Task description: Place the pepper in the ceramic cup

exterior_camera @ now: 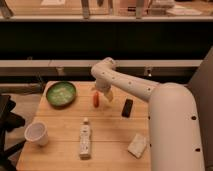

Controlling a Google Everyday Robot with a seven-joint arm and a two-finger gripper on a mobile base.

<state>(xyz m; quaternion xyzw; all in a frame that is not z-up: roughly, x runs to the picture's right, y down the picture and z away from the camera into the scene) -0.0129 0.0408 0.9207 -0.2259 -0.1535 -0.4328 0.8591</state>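
Note:
The small red-orange pepper point(96, 99) is at the middle of the wooden table point(115, 135), right under my gripper point(101, 95). The gripper hangs from the white arm that reaches in from the right, and sits directly over and beside the pepper. The pepper rests on the table and is not lifted. The white ceramic cup point(37, 133) stands upright at the table's front left, well away from the gripper.
A green bowl point(61, 93) sits at the back left. A white bottle point(85, 139) lies at the front middle. A black rectangular slab point(127, 107) lies right of the gripper. A pale sponge-like block point(137, 145) is at the front right. A dark chair stands left of the table.

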